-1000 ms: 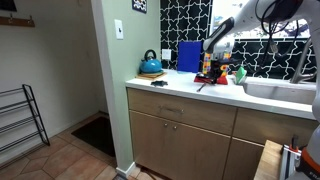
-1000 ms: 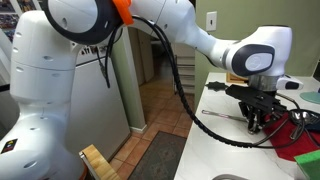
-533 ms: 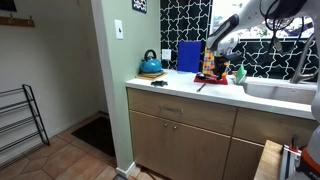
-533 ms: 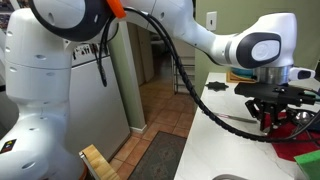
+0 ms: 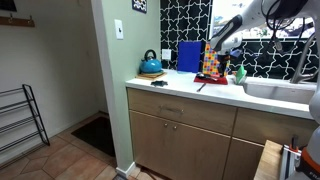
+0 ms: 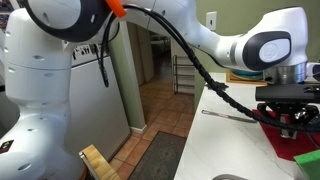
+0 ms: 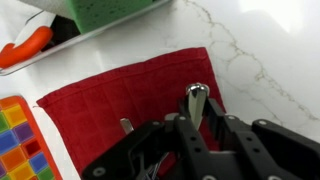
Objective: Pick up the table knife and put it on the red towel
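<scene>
My gripper (image 7: 197, 108) hangs just above the red towel (image 7: 110, 95). Its jaws are drawn together on a silver rounded end, which I take for the table knife (image 7: 197, 93); it stands up between them. The rest of the knife is hidden by the fingers. In both exterior views the gripper (image 5: 214, 60) (image 6: 290, 124) is over the towel (image 5: 207, 78) (image 6: 308, 138), at the back of the white counter. The towel lies flat beside the multicoloured checkered box (image 7: 15, 140).
A thin long utensil (image 6: 230, 113) lies on the counter (image 5: 180, 88) near its front edge. A blue kettle (image 5: 150, 65) and an upright blue board (image 5: 188, 57) stand behind. A green sponge (image 7: 110, 12) and an orange item (image 7: 25, 48) lie beyond the towel. A sink (image 5: 280, 90) is alongside.
The gripper has moved along the counter away from the thin utensil and now hangs over the red towel. The utensil on the counter has not moved.
</scene>
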